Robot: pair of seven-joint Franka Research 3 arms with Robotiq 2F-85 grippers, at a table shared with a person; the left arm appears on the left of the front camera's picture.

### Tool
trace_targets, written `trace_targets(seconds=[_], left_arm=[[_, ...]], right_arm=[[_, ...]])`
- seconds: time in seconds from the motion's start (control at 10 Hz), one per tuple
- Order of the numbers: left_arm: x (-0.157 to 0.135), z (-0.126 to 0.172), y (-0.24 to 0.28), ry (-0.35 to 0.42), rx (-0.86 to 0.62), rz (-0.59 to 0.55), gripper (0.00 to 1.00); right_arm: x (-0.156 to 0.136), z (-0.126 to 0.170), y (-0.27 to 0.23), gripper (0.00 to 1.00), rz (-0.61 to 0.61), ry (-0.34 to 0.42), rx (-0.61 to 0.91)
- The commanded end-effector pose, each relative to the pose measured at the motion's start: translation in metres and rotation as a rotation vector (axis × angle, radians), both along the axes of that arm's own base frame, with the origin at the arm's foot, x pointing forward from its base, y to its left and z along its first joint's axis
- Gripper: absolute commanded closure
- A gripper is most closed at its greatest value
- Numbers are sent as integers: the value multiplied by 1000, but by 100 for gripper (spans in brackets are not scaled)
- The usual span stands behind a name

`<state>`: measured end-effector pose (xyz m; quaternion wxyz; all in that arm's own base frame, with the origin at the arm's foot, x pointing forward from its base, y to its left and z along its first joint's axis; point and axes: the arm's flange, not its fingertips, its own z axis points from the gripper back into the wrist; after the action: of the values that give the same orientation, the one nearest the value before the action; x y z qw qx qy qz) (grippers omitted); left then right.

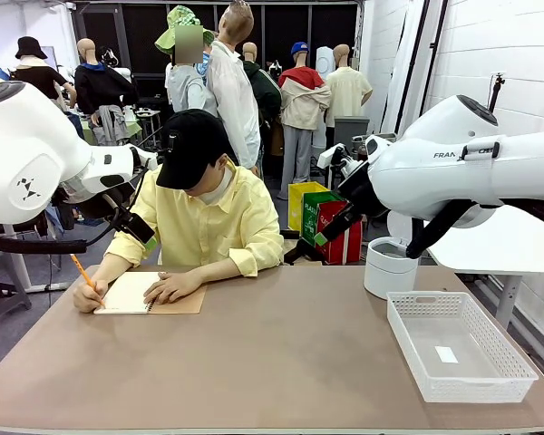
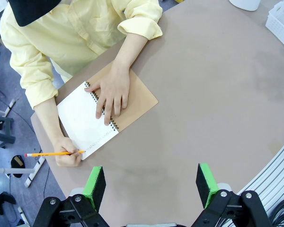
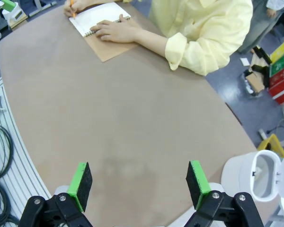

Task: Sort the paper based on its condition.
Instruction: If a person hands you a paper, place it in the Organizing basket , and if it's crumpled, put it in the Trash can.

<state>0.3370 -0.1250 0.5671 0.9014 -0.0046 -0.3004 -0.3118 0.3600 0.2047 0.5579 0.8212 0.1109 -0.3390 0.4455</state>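
Observation:
No loose sheet of paper is in view. A person in a yellow shirt sits at the far side, writing with an orange pencil (image 1: 82, 271) on the open white page of a spiral notebook (image 1: 131, 293) with a brown kraft cover (image 2: 137, 101), the other hand flat on it. My left gripper (image 2: 151, 182) hangs open above the table, nearer than the notebook, with nothing between its green pads. My right gripper (image 3: 138, 184) is also open and empty over the bare middle of the table. From the front, both grippers (image 1: 143, 234) (image 1: 317, 240) are raised beside the person.
A white mesh basket (image 1: 406, 344) stands at the table's right, holding a tiny white tag (image 1: 446, 354). A white cylindrical bin (image 1: 390, 267) stands behind it. Wide brown tabletop (image 1: 281, 362) lies free in the middle and front. Cables lie below the table edge (image 3: 0, 156).

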Motion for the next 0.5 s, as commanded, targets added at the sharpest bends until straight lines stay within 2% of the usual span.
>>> trace_targets(seconds=[0.0, 0.4], left_arm=[[0, 1, 1, -2, 0, 0, 0], [0, 1, 1, -2, 0, 0, 0]], right_arm=[[0, 0, 0, 0, -4, -3, -4], [0, 0, 0, 0, -4, -3, -4]])
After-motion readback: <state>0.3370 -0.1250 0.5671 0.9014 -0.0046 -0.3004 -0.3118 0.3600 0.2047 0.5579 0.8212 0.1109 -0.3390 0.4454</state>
